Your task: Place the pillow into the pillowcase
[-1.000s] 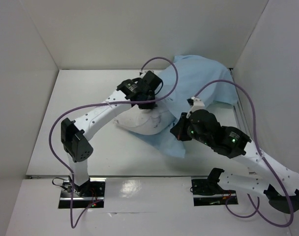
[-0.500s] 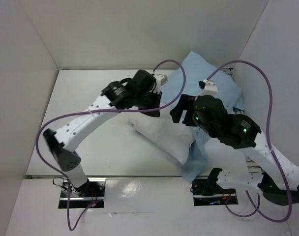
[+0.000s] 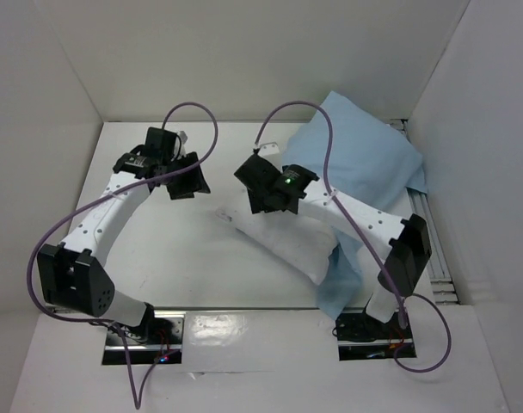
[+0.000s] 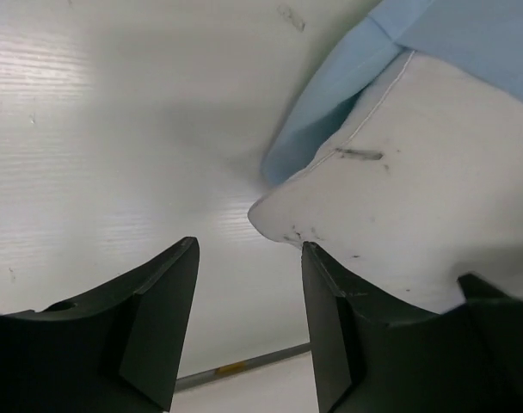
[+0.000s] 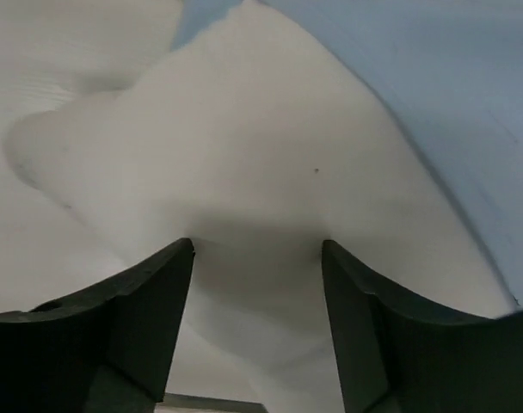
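Left of the pillow (image 3: pixel 287 245) bare table (image 3: pixel 158 258) runs out to the left wall (image 3: pixel 38 146), the widest way in. The left gripper (image 3: pixel 191 179) hangs over it with jaws spread around nothing, and in its wrist view the pillow's corner (image 4: pixel 279 215) lies just past the fingertips. Over the pillow's far end sits the right gripper (image 3: pixel 260 188), jaws apart, its arm (image 3: pixel 356 215) crossing above the pillow's right side. Right of and behind the pillow, the pillowcase (image 3: pixel 365 151) fills the room up to the right wall (image 3: pixel 485 155). A narrow strip of table stays open on the pillow's near side.
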`<act>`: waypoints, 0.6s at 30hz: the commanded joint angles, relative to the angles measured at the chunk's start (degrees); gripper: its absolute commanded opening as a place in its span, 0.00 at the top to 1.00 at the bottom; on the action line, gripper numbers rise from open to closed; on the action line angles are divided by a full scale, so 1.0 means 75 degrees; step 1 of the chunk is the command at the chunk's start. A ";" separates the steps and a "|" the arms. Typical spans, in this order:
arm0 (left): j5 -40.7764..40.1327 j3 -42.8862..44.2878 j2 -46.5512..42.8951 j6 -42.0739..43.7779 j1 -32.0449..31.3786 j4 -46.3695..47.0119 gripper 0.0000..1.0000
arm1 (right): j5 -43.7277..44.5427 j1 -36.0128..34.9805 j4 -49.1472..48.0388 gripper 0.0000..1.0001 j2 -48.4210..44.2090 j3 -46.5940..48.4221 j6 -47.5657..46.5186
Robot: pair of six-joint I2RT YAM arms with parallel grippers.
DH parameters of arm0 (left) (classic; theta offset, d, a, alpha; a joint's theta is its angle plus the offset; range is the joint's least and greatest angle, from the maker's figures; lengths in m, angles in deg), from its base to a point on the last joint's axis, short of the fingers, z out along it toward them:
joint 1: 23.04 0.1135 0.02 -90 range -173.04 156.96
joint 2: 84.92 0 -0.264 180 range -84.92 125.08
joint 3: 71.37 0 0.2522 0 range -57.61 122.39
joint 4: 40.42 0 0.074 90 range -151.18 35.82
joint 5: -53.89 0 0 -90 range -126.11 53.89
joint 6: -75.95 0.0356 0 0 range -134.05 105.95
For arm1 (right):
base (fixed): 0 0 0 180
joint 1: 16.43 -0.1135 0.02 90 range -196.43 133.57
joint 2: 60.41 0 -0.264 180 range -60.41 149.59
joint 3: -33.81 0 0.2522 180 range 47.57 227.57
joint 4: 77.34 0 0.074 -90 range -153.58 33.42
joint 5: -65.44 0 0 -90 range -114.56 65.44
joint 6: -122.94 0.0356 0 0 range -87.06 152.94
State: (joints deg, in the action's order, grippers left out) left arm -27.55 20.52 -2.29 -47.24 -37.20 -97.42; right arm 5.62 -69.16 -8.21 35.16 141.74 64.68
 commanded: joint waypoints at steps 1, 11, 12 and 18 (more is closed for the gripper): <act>0.1061 -0.0022 -0.0108 0.0088 0.0106 0.0703 0.36 | 0.0430 0.0396 -0.0096 0.37 0.0065 -0.0706 -0.0190; 0.3627 -0.0807 0.0829 0.1026 -0.0362 0.1745 0.12 | -0.0013 0.3009 0.0528 1.00 -0.3600 -0.2478 0.0093; 0.3733 -0.0808 0.0981 0.1108 -0.0514 0.1967 0.09 | -0.0178 0.3278 0.0527 1.00 -0.3718 -0.2478 0.0022; 0.3817 -0.0808 0.1790 0.1156 -0.1920 0.2951 0.04 | -0.0917 0.3281 0.0259 1.00 -0.3905 -0.2630 -0.0049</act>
State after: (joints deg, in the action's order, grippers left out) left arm -2.59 14.29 10.80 -40.71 -47.88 -82.12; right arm 2.99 -43.77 -4.73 4.65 122.96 65.10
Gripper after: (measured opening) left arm 0.955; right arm 0.009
